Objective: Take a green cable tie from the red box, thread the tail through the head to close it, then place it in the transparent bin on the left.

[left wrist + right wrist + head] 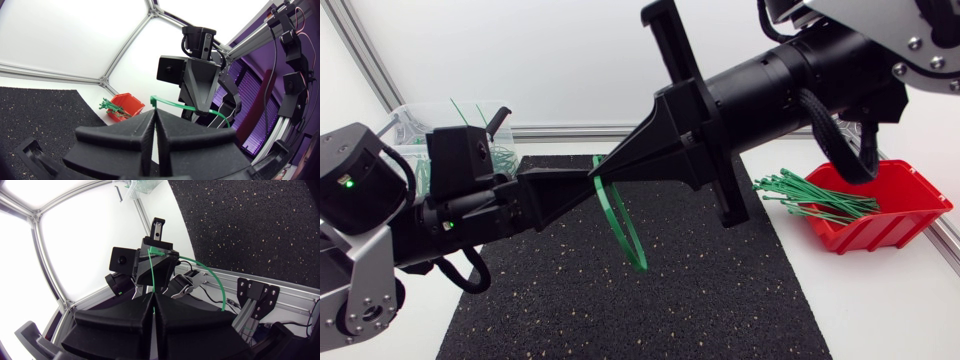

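Left claw (590, 188) and right claw (607, 174), fingers together, both pinch the green cable tie (638, 258), covering part of it. Its loop stretches toward 5 o'clock.

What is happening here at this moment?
The left gripper and the right gripper meet above the black mat, each shut on the same green cable tie, which hangs as a loop. Whether its tail is through the head cannot be seen. More ties lie in the red box; the transparent bin stands at the left.
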`<action>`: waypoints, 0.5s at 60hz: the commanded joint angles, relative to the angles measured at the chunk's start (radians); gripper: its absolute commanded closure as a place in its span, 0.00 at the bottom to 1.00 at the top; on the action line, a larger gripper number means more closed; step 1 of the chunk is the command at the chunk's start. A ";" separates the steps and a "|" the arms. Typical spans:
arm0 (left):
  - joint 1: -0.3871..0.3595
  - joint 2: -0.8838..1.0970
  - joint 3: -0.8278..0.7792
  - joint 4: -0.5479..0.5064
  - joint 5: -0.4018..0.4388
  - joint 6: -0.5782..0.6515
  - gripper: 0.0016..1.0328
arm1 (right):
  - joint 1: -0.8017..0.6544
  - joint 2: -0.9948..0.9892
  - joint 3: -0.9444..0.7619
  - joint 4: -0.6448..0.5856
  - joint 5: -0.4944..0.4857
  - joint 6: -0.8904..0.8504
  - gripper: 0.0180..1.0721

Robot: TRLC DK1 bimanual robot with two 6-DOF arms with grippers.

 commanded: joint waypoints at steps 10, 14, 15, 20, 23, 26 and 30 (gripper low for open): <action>0.003 0.008 -0.015 0.017 0.002 -0.020 0.97 | -0.004 -0.027 -0.027 0.008 0.006 0.028 0.95; 0.003 0.013 -0.014 0.017 0.001 -0.020 0.97 | -0.004 -0.027 -0.032 0.008 0.006 0.028 0.95; 0.003 0.013 -0.014 0.017 0.001 -0.020 0.97 | -0.002 -0.027 -0.033 0.010 0.007 0.028 0.95; 0.003 0.013 -0.011 0.017 0.001 -0.020 0.97 | -0.004 -0.027 -0.038 0.010 0.006 0.028 0.95; 0.005 0.013 -0.011 0.017 0.001 -0.020 0.97 | -0.002 -0.027 -0.038 0.010 0.006 0.028 0.95; 0.005 0.014 -0.009 0.017 0.001 -0.020 0.97 | -0.002 -0.027 -0.038 0.010 0.006 0.028 0.95; 0.006 0.014 -0.009 0.017 0.001 -0.019 0.97 | -0.001 -0.027 -0.041 0.011 0.006 0.029 0.95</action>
